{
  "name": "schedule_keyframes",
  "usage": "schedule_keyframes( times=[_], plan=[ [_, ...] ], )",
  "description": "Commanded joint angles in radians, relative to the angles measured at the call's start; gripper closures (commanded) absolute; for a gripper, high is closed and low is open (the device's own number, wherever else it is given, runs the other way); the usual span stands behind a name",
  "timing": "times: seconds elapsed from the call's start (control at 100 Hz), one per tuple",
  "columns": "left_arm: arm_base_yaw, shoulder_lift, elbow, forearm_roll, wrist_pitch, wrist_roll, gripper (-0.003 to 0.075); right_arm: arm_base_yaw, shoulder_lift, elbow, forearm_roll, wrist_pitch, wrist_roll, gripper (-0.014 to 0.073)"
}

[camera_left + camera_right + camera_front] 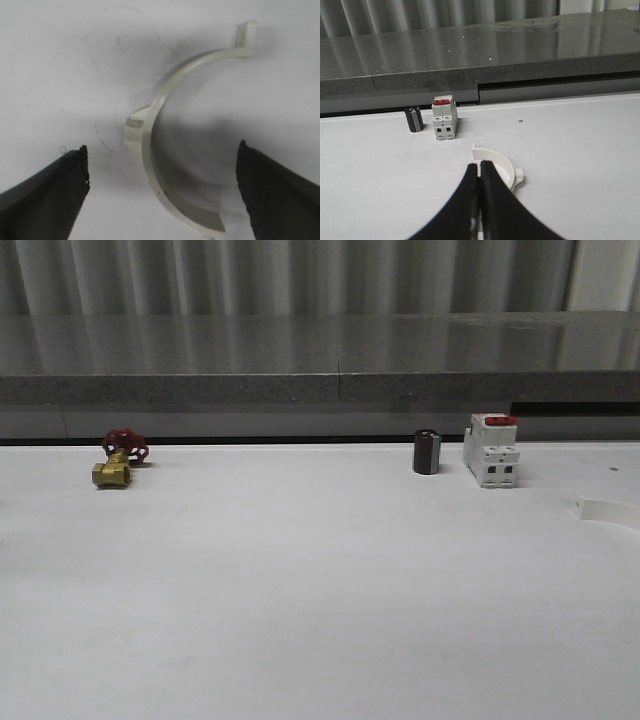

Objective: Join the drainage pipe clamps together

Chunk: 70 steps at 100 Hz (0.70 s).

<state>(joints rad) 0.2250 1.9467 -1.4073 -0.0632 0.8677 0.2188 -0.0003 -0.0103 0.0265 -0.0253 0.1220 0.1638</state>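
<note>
One white drainage pipe clamp lies flat on the white table in the left wrist view, a half-ring with a flat tab at its end. My left gripper hovers over it, open, with the black fingers wide apart on either side of the arc and not touching it. The other clamp lies on the table just beyond the tips of my right gripper, which is shut with nothing between its fingers. That clamp also shows at the right edge of the front view.
A white breaker block with a red switch and a short black cylinder stand at the back right. A brass valve with a red handle sits at the back left. A grey ledge runs behind the table.
</note>
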Motion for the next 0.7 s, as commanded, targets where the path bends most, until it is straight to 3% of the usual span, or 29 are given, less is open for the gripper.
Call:
schedule_keyframes(
  times=[0.0, 0.69],
  plan=[
    [0.002, -0.017, -0.057, -0.007, -0.008, 0.003, 0.0134, -0.006, -0.02, -0.014, -0.002, -0.079, -0.005, 0.0711],
    [0.01, 0.055, -0.069, -0.001, -0.02, 0.031, 0.0134, -0.006, -0.02, -0.014, -0.002, -0.079, -0.005, 0.0711]
  ],
)
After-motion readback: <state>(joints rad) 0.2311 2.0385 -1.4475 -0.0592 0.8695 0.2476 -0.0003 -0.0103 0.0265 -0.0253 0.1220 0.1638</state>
